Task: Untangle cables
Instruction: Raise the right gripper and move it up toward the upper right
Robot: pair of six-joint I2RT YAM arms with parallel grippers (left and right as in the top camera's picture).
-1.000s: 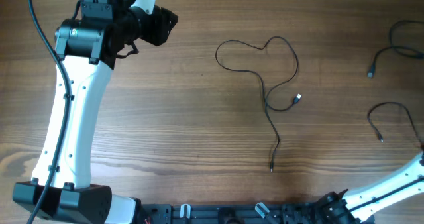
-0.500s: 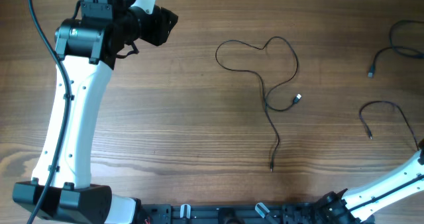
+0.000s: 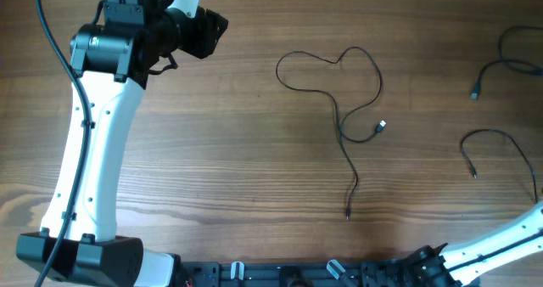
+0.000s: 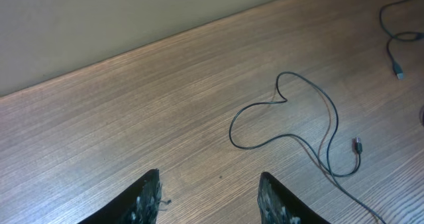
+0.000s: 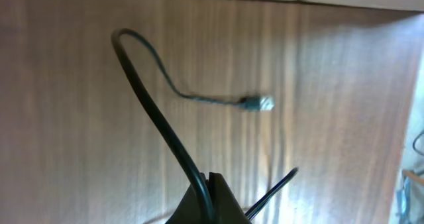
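Wooden worktop (image 3: pixel 212 151): the right tool (image 5: pixel 207 184) stays clenched on one thin cable (image 5: pixel 147 99), whose plug end (image 3: pixel 473 175) has slid toward centre, so separation is progressing. Meanwhile the left tool (image 4: pixel 211 184) hovers released, empty. The centre cable (image 3: pixel 341 124) lies loosely looped.

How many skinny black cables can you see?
3 cables. One loops in the middle of the table, one lies at the far right edge, and one nearer the robot is pinched in the right gripper. More may hide off-frame.
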